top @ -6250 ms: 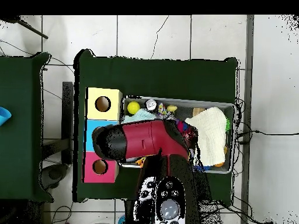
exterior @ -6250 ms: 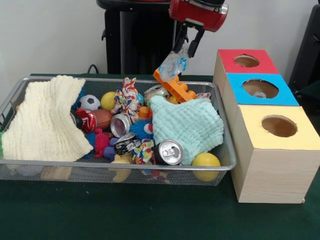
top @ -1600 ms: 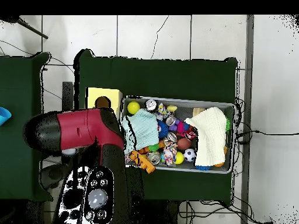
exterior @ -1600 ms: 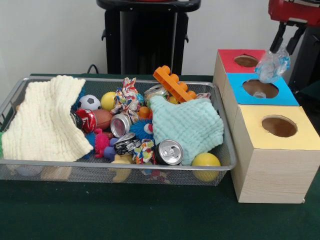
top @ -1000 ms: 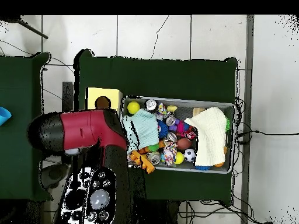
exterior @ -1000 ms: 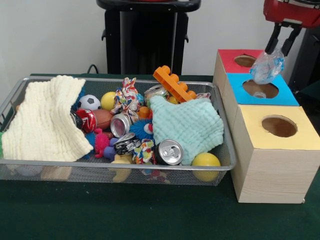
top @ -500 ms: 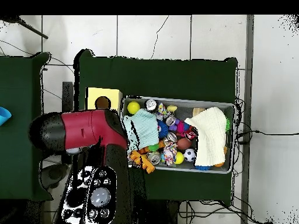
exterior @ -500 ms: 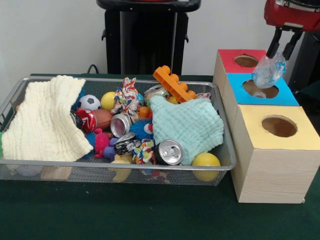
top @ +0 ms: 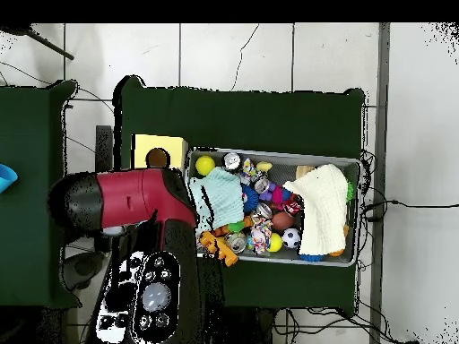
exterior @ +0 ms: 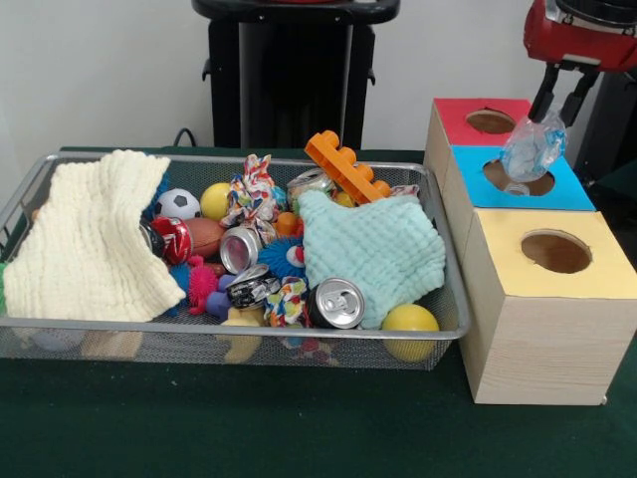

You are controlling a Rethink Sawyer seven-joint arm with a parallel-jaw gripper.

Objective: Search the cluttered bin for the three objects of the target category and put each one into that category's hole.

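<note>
In the front view my gripper (exterior: 557, 110) is shut on a clear wrinkly plastic bottle (exterior: 532, 149) and holds it just above the round hole (exterior: 518, 177) of the blue-topped box (exterior: 562, 189). The bottle's lower end hangs over the hole's right part. Something pale shows inside the hole. The wire mesh bin (exterior: 229, 337) at left holds toys, cans and cloths; no other clear bottle shows in it. In the overhead view the red arm (top: 125, 202) covers the blue and red boxes, and the bin (top: 359, 215) lies to its right.
The red-topped box (exterior: 460, 118) stands behind the blue one and the yellow-topped box (exterior: 542, 289) in front. In the bin lie a cream cloth (exterior: 95, 244), a mint cloth (exterior: 373, 249), silver cans (exterior: 336, 304), yellow balls (exterior: 410, 319) and an orange toy block (exterior: 343, 169).
Since six seconds ago my gripper has carried the bottle from above the bin's back right corner over to the blue box. In the last second it has stayed almost still over the hole.
</note>
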